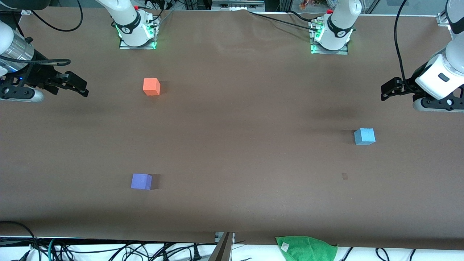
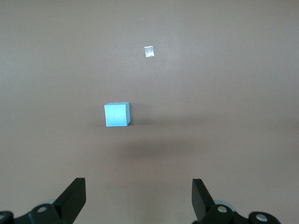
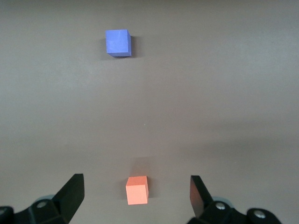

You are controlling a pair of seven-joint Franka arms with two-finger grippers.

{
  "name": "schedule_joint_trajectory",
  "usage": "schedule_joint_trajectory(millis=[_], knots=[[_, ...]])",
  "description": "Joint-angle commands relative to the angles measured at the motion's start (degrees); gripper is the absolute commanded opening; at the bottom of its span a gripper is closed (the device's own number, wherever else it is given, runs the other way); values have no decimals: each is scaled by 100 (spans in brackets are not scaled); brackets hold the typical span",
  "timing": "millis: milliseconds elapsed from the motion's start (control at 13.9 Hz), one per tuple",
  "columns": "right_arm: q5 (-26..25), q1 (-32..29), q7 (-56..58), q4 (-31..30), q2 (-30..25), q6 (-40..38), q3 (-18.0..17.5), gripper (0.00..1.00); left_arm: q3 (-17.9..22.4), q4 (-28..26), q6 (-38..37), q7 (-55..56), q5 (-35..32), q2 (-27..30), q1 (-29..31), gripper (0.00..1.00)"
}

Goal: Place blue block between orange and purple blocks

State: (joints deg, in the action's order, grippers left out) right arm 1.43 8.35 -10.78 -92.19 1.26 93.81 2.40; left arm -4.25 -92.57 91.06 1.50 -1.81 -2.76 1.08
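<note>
The blue block [image 1: 364,136] sits on the brown table toward the left arm's end; it also shows in the left wrist view [image 2: 117,114]. The orange block [image 1: 151,87] and the purple block [image 1: 141,181] sit toward the right arm's end, the purple one nearer the front camera. Both show in the right wrist view, orange [image 3: 137,190] and purple [image 3: 118,42]. My left gripper [image 1: 385,91] hangs open and empty in the air near the blue block, its fingers [image 2: 74,193] wide apart. My right gripper [image 1: 84,88] hangs open and empty high above the table.
A green cloth [image 1: 306,248] lies at the table's front edge. A small pale mark [image 1: 344,176] is on the table nearer the front camera than the blue block, also in the left wrist view [image 2: 149,52]. Cables lie along the front edge.
</note>
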Motion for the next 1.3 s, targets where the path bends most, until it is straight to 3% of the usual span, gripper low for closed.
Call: schedule_joint_trajectory(millis=[0, 1227], knots=[[94, -35, 111, 70, 14, -21, -3, 100, -6, 151, -27, -115, 93, -58, 24, 100], [94, -97, 111, 70, 23, -38, 6, 100, -6, 151, -45, -62, 75, -67, -20, 100]])
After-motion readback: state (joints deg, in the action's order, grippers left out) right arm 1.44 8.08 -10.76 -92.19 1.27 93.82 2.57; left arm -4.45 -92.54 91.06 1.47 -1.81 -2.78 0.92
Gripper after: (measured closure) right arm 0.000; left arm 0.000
